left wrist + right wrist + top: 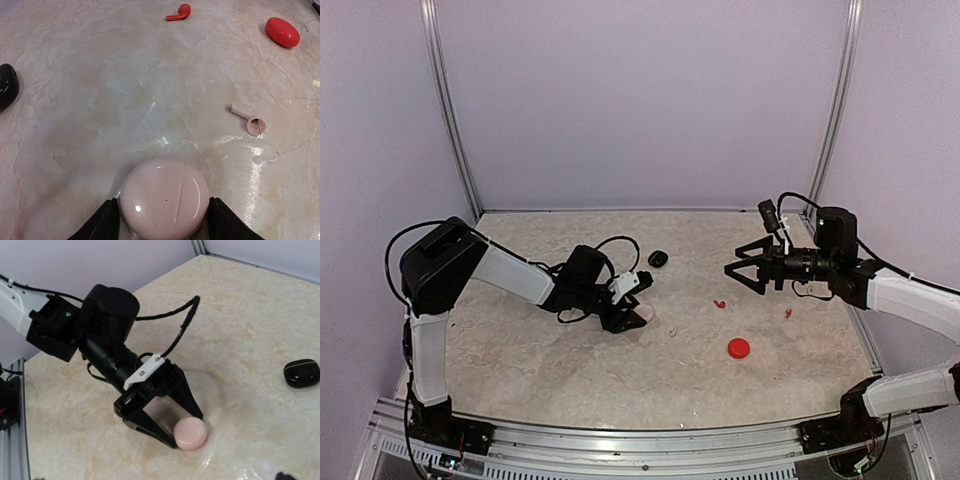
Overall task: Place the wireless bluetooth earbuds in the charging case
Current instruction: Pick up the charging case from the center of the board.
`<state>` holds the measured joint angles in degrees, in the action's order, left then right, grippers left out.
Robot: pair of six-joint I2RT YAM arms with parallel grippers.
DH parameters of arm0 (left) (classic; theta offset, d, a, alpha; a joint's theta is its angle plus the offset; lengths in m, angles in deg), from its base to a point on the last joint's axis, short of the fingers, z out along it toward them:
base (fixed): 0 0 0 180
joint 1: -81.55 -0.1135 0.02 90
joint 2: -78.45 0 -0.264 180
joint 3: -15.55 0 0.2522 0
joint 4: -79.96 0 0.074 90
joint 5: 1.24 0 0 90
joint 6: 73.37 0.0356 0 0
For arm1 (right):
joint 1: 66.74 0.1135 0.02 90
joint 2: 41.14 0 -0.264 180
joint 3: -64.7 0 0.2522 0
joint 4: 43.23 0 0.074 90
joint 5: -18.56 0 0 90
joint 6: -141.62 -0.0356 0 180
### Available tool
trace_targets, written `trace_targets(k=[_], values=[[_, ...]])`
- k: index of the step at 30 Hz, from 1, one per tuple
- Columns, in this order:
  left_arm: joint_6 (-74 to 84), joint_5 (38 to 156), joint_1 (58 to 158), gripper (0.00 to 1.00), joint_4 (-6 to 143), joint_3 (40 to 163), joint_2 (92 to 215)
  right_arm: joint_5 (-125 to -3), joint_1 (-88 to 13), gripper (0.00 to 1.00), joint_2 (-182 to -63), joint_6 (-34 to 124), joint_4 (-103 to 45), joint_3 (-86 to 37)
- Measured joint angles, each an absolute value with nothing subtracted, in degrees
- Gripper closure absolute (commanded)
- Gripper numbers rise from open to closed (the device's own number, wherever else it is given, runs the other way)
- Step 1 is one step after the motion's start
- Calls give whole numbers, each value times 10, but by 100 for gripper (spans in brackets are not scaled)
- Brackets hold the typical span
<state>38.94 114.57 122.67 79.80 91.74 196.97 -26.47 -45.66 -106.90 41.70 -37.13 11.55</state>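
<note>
Left end effector [187,429]: low on the table [570,370], left of centre, jaws about half apart and straddling the pinkish-white charging case [164,197]. A finger stands close by each side of it, but I cannot tell whether either presses on it.
Right end effector [745,268]: hangs over the right side, jaws spread wide, holding nothing.
Case: lies flat, and its lid looks shut along the seam.
Earbuds: the whitish earbud [250,120] lies near the case, to its right. A red earbud [179,12] and a red case [282,31] lie well beyond it, and a black case [7,85] lies towards the far side.
Slip risk: the shell is round and glossy, so a squeeze off its widest line could pop it out.
Lid risk: a grip across the seam would likely hold the lid shut.
Knock risk: dragging the case right could flick the whitish earbud away.
</note>
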Motion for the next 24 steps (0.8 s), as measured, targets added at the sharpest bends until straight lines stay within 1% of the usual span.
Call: trace_targets(k=[2, 5, 8, 10, 13, 16, 20, 24], values=[[395, 1143, 1229, 41, 798, 917, 1970, -265, -457, 0, -1070, 417, -371, 115], [402, 1138, 1235, 38, 798, 917, 1970, -265, -457, 0, -1071, 417, -371, 117], [409, 1132, 1242, 38, 798, 918, 1971, -265, -457, 0, -1071, 417, -371, 119], [411, 1129, 1244, 43, 797, 922, 1973, -265, -457, 0, -1071, 417, -371, 119], [414, 1130, 1244, 55, 796, 929, 1978, -265, -457, 1, -1071, 417, -371, 119], [415, 1129, 1244, 61, 795, 930, 1978, -265, -457, 0, -1071, 417, -371, 119], [416, 1116, 1250, 62, 800, 915, 1967, -265, -457, 2, -1071, 417, -371, 119], [413, 1070, 1278, 62, 805, 844, 1892, -264, -457, 6, -1067, 400, -394, 132]])
